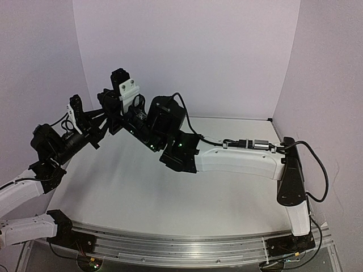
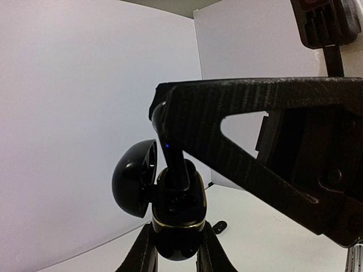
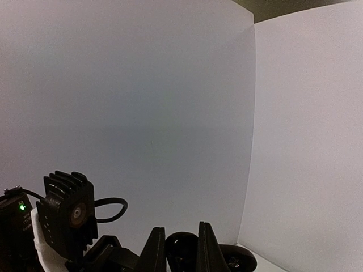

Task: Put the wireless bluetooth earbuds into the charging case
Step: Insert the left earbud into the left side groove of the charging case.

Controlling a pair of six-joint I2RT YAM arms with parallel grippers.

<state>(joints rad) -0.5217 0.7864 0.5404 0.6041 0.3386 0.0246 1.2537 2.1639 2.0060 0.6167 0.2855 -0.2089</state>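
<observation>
Left end effector [image 2: 175,250] clamped on open charging case [image 2: 177,211], lid [image 2: 133,181] at 9 o'clock. Right end effector [image 3: 181,252] pinches black earbud [image 2: 172,161] into its well; insertion looks unfinished.

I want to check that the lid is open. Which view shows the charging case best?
The left wrist view: the charging case sits lower centre, lid open, held in the left claw. The right wrist view shows only dark rounded shapes, probably it, at the bottom edge; in the top external view the arms hide it.
</observation>
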